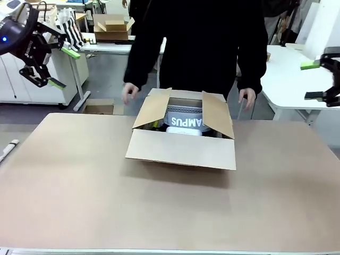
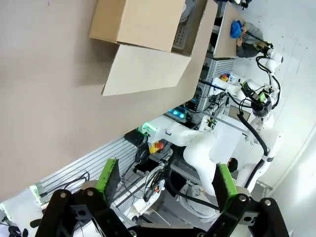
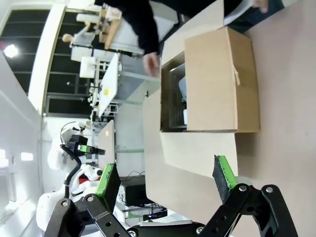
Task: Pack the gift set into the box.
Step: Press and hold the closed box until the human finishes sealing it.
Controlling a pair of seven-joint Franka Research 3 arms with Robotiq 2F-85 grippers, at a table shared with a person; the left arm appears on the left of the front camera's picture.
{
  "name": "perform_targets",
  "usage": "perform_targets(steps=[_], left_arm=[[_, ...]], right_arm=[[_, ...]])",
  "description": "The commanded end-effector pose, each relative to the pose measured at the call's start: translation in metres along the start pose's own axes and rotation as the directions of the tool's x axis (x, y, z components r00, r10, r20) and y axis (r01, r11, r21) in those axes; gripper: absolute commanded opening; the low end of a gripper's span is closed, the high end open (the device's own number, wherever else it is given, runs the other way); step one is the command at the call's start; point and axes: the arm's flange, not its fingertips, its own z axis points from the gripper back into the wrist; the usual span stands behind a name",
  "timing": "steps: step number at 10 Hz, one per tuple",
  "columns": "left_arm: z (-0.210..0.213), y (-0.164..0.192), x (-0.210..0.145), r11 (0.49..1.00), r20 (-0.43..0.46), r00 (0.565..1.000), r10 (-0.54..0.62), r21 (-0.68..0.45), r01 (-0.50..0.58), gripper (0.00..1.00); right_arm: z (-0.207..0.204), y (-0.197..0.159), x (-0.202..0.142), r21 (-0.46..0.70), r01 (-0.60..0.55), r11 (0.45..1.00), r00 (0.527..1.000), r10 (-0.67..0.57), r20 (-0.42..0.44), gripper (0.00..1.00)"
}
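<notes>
Gift set (image 1: 187,121) inside box (image 1: 180,150); left claw (image 1: 64,68), right claw (image 1: 311,81) far off.

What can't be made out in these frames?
- Gift set: front view, mostly hidden by the box flaps and near wall; whether it lies flat is unclear.
- Box interior: wrist views, too dark and small.
- Right gripper: front view, wrist cut off by the right edge.
- Person's hand: front view, motion-blurred.

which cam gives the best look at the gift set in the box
The front view: the gift set lies inside the open box, its white letters legible between the flaps. Both wrist views look at the box side-on from afar, catching just slivers of its contents.
</notes>
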Motion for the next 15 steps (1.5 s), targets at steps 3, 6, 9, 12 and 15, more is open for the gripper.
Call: perform_targets(steps=[3,6,9,12,15], left_arm=[[-0.0009,0.001,-0.0032,1.0,0.008,1.0,-0.002,0.018,0.002,1.0],[-0.0009,0.001,-0.0032,1.0,0.008,1.0,-0.002,0.018,0.002,1.0],[-0.0009,0.001,-0.0032,1.0,0.008,1.0,-0.002,0.018,0.002,1.0],[-0.0009,0.001,-0.0032,1.0,0.008,1.0,-0.002,0.018,0.002,1.0],[-0.0009,0.001,-0.0032,1.0,0.008,1.0,-0.002,0.018,0.002,1.0]], right_arm=[[-0.0031,0.0048,0.0,0.023,0.002,1.0,1.0,-0.002,0.006,1.0],[-0.0031,0.0048,0.0,0.023,0.002,1.0,1.0,-0.002,0.006,1.0],[-0.0031,0.0048,0.0,0.023,0.002,1.0,1.0,-0.002,0.006,1.0],[-0.0031,0.0048,0.0,0.023,0.002,1.0,1.0,-0.002,0.006,1.0],[-0.0031,0.0048,0.0,0.023,0.002,1.0,1.0,-0.002,0.006,1.0]])
